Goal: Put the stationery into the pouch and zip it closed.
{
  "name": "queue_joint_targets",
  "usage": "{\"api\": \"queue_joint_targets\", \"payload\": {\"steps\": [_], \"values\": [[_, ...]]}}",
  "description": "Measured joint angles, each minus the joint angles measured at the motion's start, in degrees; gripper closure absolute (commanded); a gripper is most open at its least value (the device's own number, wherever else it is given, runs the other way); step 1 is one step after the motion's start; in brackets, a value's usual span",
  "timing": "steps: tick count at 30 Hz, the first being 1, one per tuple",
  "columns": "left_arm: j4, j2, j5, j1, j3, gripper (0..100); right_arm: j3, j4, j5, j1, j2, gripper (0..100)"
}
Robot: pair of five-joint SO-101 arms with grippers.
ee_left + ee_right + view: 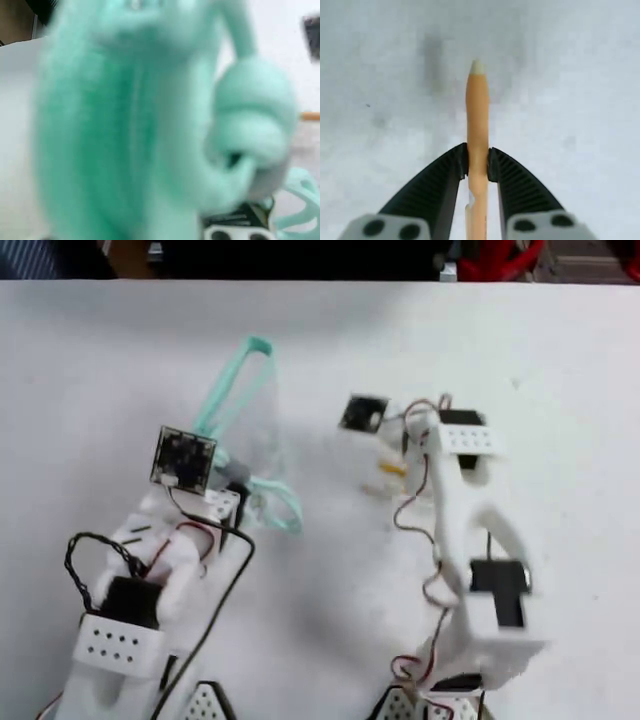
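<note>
Your right gripper was clamped on the orange pen, over the table near its middle. The pouch lay left of middle, your left gripper against it; I could not tell its grip.

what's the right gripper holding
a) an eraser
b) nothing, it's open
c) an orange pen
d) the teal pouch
C: in its wrist view the right gripper is shut on the orange pen, which sticks out past the jaws over the white table.
</note>
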Motion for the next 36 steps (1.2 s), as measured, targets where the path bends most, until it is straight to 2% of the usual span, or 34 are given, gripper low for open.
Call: {"api": "queue_joint_targets", "payload": {"steps": [11, 17, 21, 25, 30, 36], "values": [[0.0, 0.0, 0.0, 0.0, 0.0, 84, 0.0, 0.0, -17.58, 5.1, -25.58, 98.1], [0.0, 0.0, 0.0, 0.0, 0.0, 84, -0.62, 0.0, -33.67, 3.43, -36.66, 98.1], [0.0, 0.0, 0.0, 0.0, 0.0, 84, -6.15, 0.09, -49.76, -3.52, -44.31, 98.1], [0.0, 0.0, 0.0, 0.0, 0.0, 84, -13.27, -0.79, -60.92, -15.91, -48.26, 98.1], [-0.09, 0.0, 0.0, 0.62, 0.26, 84, -18.37, -10.55, -63.91, -29.54, -47.03, 98.1], [-0.09, 0.0, 0.0, 0.7, 0.26, 84, -18.9, -20.22, -64.18, -33.93, -39.21, 98.1]]}}
